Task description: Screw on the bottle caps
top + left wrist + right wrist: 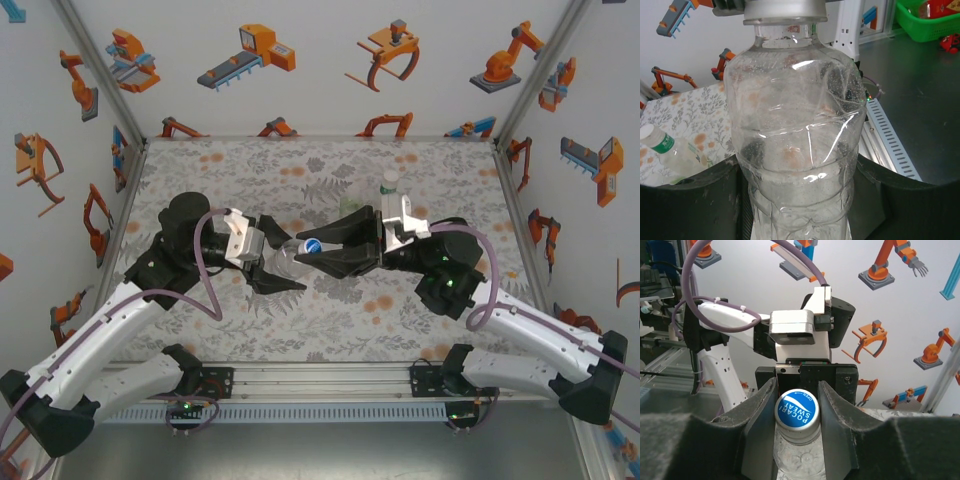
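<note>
The left end effector point(800, 202) is clamped around the body of a clear bottle point(795, 115), holding it cap up between the two arms over the floral desk point(200, 170). The right end effector point(797, 401) is closed on the blue cap point(797, 411) at that bottle's neck. A white-capped bottle point(390, 186) sits on the desk beyond the right arm.

Floral table point(230, 165) — white-capped bottle point(389, 188)
</note>
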Robot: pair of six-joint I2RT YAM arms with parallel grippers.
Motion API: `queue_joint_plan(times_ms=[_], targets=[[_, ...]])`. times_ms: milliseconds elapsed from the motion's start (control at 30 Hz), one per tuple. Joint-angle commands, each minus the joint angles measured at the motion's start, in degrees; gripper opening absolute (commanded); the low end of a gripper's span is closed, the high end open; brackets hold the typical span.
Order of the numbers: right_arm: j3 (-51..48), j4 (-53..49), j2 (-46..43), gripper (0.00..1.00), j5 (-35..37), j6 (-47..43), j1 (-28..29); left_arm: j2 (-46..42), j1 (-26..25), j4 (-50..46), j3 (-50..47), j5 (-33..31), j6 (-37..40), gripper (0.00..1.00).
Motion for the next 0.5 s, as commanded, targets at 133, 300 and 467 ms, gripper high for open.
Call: queue_joint_plan(times_ms=[133,300,467], targets=[[3.0,3.3,1.6,0.34,-4.4,-1.0,-0.3,-0.3,-1.1,5.5,2.1,5.6,-3.6,0.00],[3.9,4.5,2.4,0.08,-5.5,-1.5,-0.2,-0.2,-1.4,7.1,1.8,5.9,-4.8,0.00],[2.2,3.8,1.7,0.00,1.8,-2.4,-0.2,-0.9,-1.5,10.4,0.6,2.4,-5.8,0.00]])
